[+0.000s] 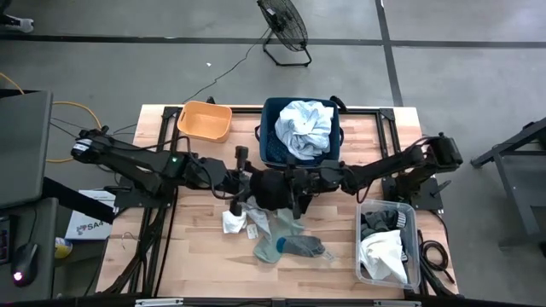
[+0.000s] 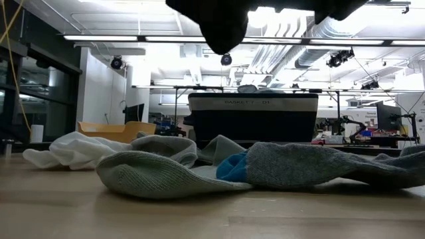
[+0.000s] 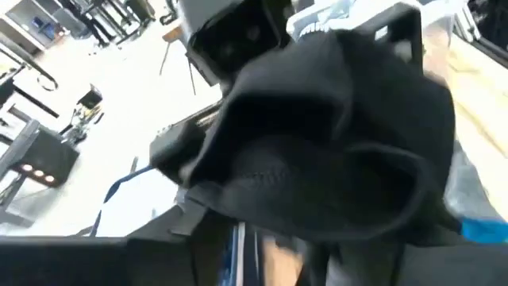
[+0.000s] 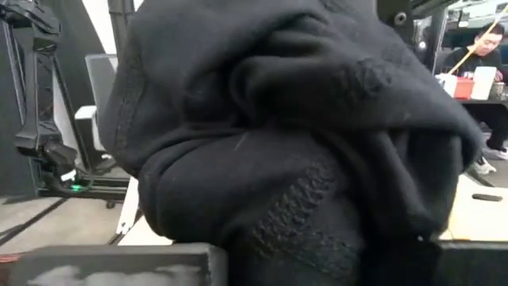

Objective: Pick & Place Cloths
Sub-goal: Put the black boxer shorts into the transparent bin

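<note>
Hanging in soft, knitted folds, a black cloth (image 1: 275, 189) is bunched between the two grippers above the table (image 1: 196, 264), just in front of the navy bin (image 1: 271, 145). The right gripper (image 1: 300, 186) clenches it; whether the left gripper (image 1: 247, 186) grips cannot be told. Ribbed grey-green socks (image 1: 290, 247) and a white piece (image 1: 234, 223) lie below; a pale shirt (image 1: 305, 126) fills the bin.
</note>
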Motion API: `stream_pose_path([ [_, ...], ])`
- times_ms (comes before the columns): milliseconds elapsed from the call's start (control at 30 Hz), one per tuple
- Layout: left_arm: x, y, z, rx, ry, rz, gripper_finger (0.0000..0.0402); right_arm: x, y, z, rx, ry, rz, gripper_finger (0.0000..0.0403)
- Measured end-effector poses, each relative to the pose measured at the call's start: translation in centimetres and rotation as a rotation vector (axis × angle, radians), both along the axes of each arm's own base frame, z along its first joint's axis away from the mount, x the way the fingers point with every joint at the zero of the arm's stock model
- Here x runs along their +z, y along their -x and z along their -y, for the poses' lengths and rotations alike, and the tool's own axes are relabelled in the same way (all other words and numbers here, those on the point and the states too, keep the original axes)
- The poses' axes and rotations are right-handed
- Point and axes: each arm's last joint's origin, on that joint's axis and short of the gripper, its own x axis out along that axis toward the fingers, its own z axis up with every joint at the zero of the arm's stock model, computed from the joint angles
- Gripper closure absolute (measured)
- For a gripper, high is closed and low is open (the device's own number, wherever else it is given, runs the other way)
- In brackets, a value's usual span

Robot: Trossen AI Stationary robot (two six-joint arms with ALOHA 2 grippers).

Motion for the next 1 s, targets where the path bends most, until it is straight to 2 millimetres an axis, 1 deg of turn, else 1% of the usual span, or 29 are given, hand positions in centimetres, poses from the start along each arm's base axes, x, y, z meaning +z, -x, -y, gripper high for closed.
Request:
stream_pose_path([
  [100,0.4,0.9,-0.2,0.010,0.001,-0.011,0.0181,0.6,0.6,0.0,-0.011,0.000,-0.025,0.0317],
  [200,0.7,2.0,-0.5,0.029,0.026,-0.027,0.0163,1.8,1.6,0.2,-0.034,-0.023,-0.041,0.0317],
  [267,1.0,2.9,-0.8,0.060,0.050,-0.039,0.0156,2.7,2.4,0.3,-0.048,-0.043,-0.062,0.0317],
  [367,1.4,4.0,-1.1,0.086,0.111,-0.035,0.0154,3.9,4.2,0.6,-0.068,-0.077,-0.133,0.0317],
  [500,1.3,4.8,-1.3,0.113,0.157,-0.067,0.0153,5.6,7.4,1.1,-0.068,-0.190,-0.232,0.0317],
  [567,1.1,5.1,-1.4,0.124,0.170,-0.092,0.0153,6.3,9.3,1.3,-0.046,-0.259,-0.299,0.0317],
  [633,1.1,5.2,-1.4,0.136,0.192,-0.093,0.0153,6.7,11.2,1.4,0.000,-0.349,-0.368,0.0317],
  [800,0.8,5.2,-1.4,0.143,0.196,-0.114,0.0153,8.3,15.5,1.4,0.165,-0.578,-0.476,0.0315],
  [933,0.6,5.1,-1.4,0.148,0.205,-0.123,0.0153,8.7,18.0,1.0,0.247,-0.762,-0.584,0.0317],
  [1000,0.7,5.1,-1.4,0.152,0.212,-0.122,0.0153,8.5,19.0,0.5,0.284,-0.845,-0.680,0.0317],
])
